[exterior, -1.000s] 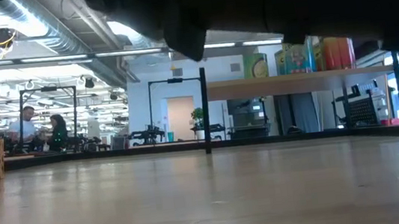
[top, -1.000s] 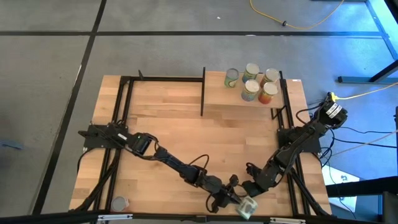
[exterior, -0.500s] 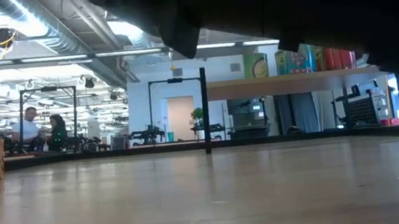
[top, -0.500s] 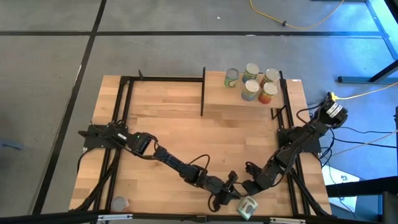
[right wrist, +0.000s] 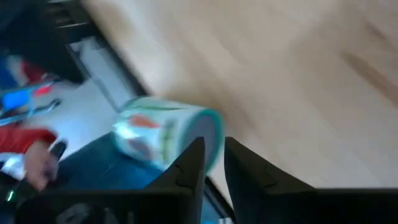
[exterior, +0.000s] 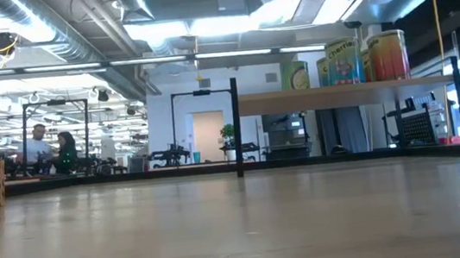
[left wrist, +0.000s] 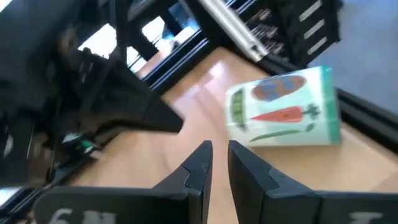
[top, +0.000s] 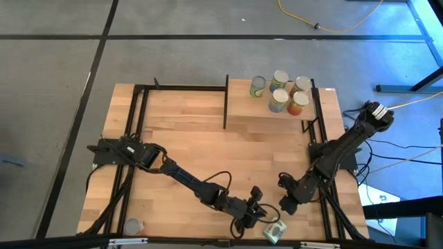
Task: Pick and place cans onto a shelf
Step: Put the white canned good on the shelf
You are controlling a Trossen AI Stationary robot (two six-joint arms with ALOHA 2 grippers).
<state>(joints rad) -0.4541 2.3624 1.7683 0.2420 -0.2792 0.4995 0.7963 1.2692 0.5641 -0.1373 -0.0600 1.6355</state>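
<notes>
Since the can [top: 275, 230] lies on its side at the table's near edge, by our left gripper [top: 255, 220] and right gripper [top: 287, 205], both w/ fingers nearly pressed together and empty, we'd judge it rigid, smooth, roll-prone, so grip across its sides.

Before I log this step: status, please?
Left end effector, right end effector empty, at front edge. Toppled can lies beside them. Nothing in the way.

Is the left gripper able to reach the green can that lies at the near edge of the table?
Probably yes. The left gripper is right beside the green can, which lies on its side; nothing stands between them, and the right gripper is a little apart.
</notes>
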